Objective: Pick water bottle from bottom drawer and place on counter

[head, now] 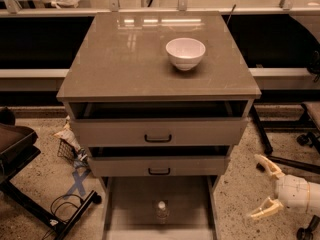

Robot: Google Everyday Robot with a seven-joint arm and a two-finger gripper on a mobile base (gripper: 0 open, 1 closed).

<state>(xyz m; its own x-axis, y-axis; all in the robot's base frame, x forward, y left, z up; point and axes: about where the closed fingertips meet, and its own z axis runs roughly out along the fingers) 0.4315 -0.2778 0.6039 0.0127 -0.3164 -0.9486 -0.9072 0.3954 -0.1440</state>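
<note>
The water bottle (pixel 161 211) stands upright, white cap up, on the floor of the pulled-out bottom drawer (pixel 130 204), near its front middle. The counter (pixel 120 59) is the glossy grey-brown top of the cabinet, with a white bowl (pixel 185 53) on its right half. My gripper (pixel 260 186) is low at the right, outside the drawer and to the right of the bottle. Its two pale fingers are spread wide, and it is open and empty.
Two upper drawers with black handles (pixel 158 138) sit above the bottom drawer. A black chair base and cables (pixel 55 214) lie on the floor at the left, with blue tape and a small basket (pixel 67 149). Chair legs and casters (pixel 305 139) stand at the right.
</note>
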